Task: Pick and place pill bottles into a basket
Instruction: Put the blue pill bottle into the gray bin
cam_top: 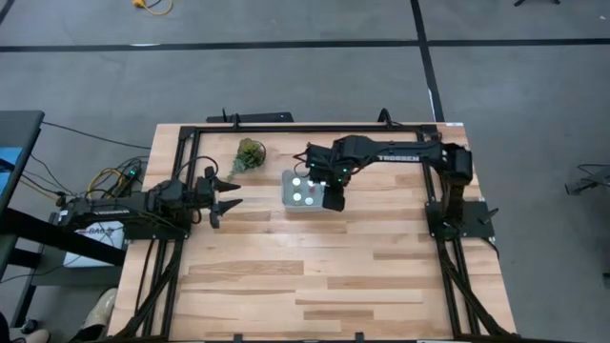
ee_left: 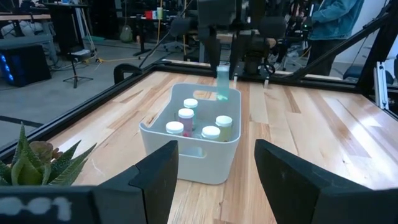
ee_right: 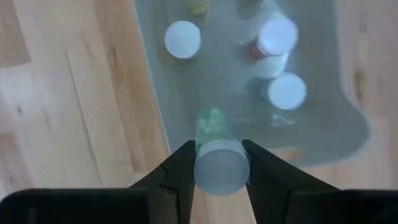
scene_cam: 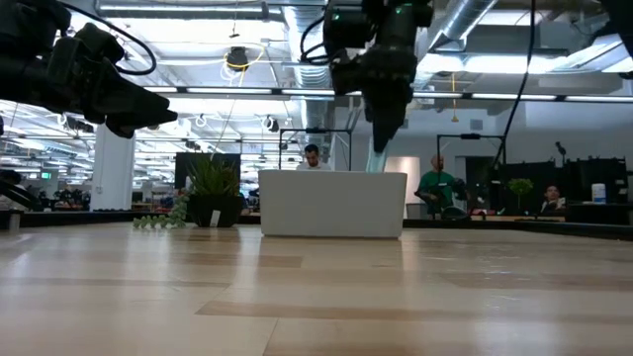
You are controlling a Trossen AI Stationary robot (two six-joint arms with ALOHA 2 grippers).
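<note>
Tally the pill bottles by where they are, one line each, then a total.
Standing in the basket: 5 pill bottles
Held by the right tool above the basket's far rim: 1 bottle
Total: 6

White-capped pill bottles; pale basket; black claw.

White capital letters reading "TROSSEN" run along the upper link of the dark right arm in the high view. The left wrist view shows pale rounded marks, possibly digits, on the dark band of the camera mount, too unclear to read. Labels on the white-capped pill bottles cannot be made out.
</note>
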